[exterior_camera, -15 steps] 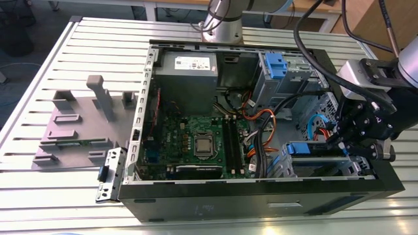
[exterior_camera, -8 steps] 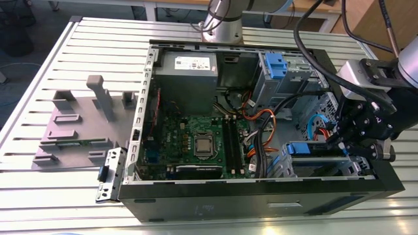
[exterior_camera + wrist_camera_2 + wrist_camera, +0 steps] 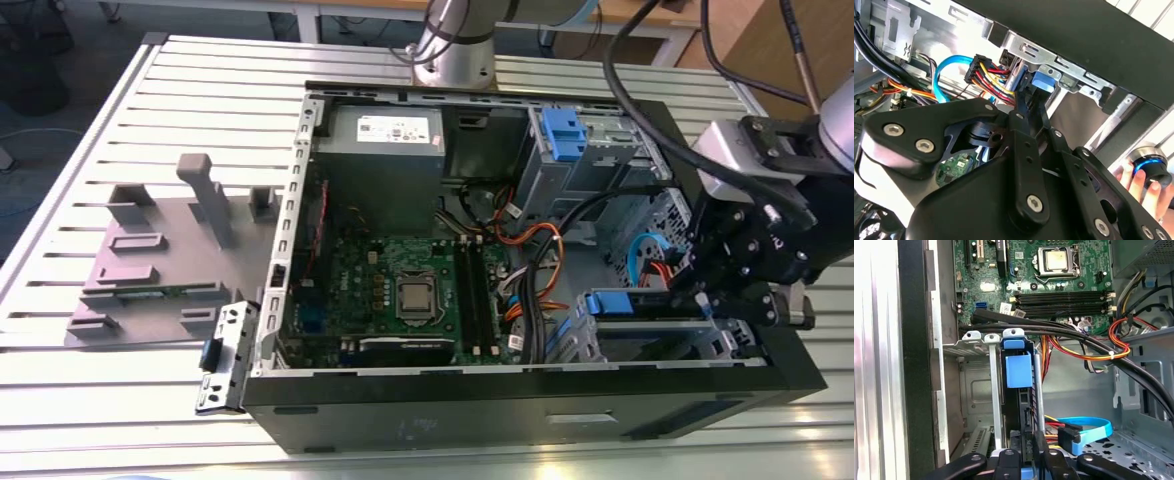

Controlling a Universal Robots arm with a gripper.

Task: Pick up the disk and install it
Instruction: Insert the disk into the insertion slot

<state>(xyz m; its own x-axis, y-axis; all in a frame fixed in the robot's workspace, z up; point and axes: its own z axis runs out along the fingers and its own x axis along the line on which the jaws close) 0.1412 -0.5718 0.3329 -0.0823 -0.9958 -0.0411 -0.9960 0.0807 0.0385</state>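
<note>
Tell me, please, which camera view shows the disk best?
The first wrist view: the disk stands edge-on in its bay, blue carrier plain. The exterior view shows its blue end; the second wrist view, a blue tip beyond the gripper.

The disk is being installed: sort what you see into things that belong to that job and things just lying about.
Job: the disk, held by the gripper; drive bay; computer case.
Lying about: grey fixture block and metal bracket, on the table beside the case.

place: robotics lab (or workshop) | signs: slotted metal bench point(image 3: 107, 400), opened computer tower point(image 3: 534, 400), grey fixture block point(image 3: 147, 270)
</note>
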